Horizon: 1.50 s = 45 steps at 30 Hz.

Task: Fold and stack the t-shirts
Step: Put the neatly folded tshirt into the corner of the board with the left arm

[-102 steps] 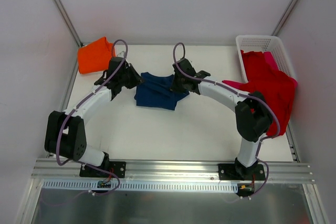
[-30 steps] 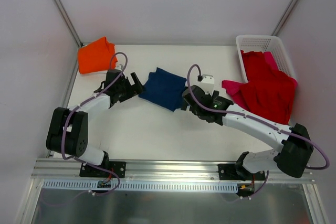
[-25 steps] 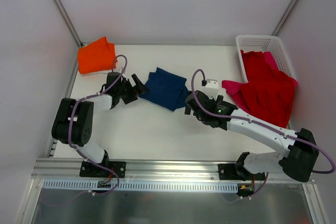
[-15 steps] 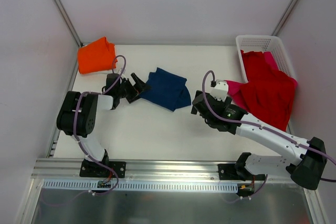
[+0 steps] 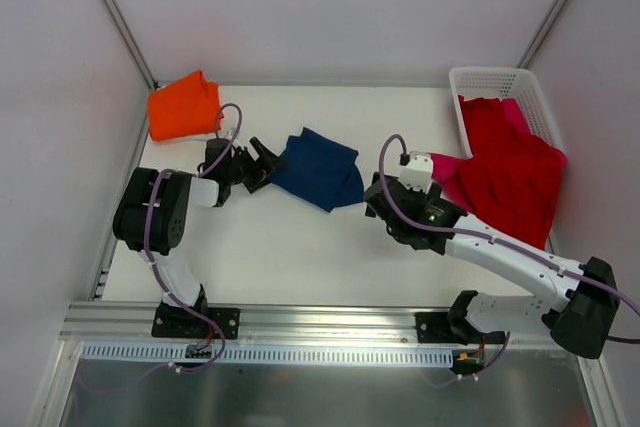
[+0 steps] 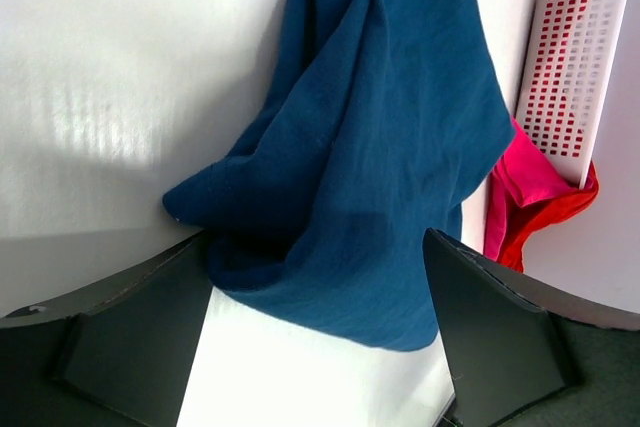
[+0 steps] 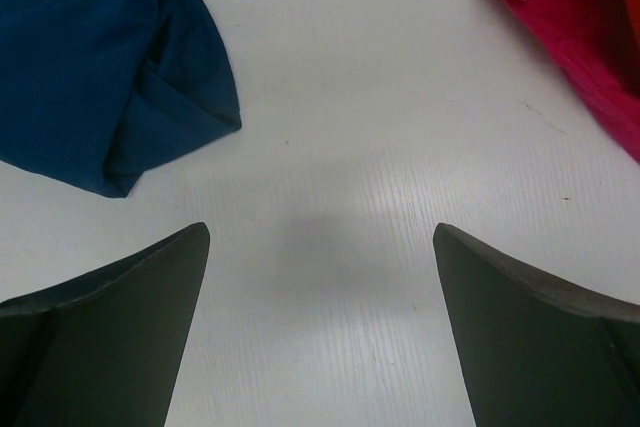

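1. On the white counter (image 5: 300,257), a navy blue t-shirt (image 5: 318,169) is lying in a loose, crumpled bundle near the middle, between the two arms.
2. Reaching in low from the left, the left gripper (image 5: 262,161) is holding its fingers (image 6: 140,327) wide apart at the shirt's near edge. The wrist view is showing blue cloth lying in the gap between them, with nothing clamped.
3. Just beside the shirt's right-hand corner, the right gripper (image 7: 322,232) is hanging over bare counter, its fingers spread open and carrying nothing.
4. At the far left corner, an orange t-shirt (image 5: 182,105) is sitting in a compact bundle, well apart from the navy one.
5. At the far right, a red t-shirt (image 5: 515,172) is spilling out of a white lattice basket (image 5: 495,79) and draping over its near side onto the counter. The edge of a pink t-shirt (image 5: 445,167) is lying on the counter next to the red cloth, near the right arm's wrist.
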### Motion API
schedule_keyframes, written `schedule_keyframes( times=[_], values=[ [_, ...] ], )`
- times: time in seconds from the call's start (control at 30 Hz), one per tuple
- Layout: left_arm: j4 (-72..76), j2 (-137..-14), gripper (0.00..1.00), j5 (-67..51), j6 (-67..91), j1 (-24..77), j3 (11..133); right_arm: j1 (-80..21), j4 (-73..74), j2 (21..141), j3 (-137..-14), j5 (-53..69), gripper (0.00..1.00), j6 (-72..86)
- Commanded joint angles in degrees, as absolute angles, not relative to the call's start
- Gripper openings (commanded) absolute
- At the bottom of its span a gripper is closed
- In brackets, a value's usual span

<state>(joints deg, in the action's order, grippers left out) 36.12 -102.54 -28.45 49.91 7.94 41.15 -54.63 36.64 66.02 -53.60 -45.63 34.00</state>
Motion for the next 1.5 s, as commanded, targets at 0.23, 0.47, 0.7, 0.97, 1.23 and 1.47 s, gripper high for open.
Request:
schedule_keyframes(
  times=[0.23, 0.47, 0.7, 0.97, 1.23, 1.47],
  values=[
    [23.12, -109.07, 0.53, -17.23, 46.41, 15.29, 52.55, -54.14, 33.31, 71.19, -56.51, -46.41, 1.0, 30.24],
    [17.5, -115.31, 0.0, -13.54, 44.22, 16.61, 62.82, -53.17, 32.26, 72.86, -56.25, -45.97, 0.99, 29.18],
    [7.49, -122.94, 0.03, -14.76, 33.5, 15.39, 81.88, -52.65, 31.64, 73.12, -54.84, -45.35, 0.99, 29.44],
    [-0.26, -129.3, 0.99, -22.32, 31.55, 10.99, 105.27, -52.56, 31.55, 73.21, -54.41, -44.21, 0.99, 29.44],
    [-5.19, -117.97, 0.99, -24.34, 32.42, 10.55, 102.96, -52.82, 31.2, 71.2, -52.82, -42.63, 1.0, 31.55],
    [-4.04, -103.64, 0.99, -16.18, 39.28, 13.88, 77.19, -53.35, 31.64, 69.26, -52.29, -43.06, 0.99, 32.43]
  ],
)
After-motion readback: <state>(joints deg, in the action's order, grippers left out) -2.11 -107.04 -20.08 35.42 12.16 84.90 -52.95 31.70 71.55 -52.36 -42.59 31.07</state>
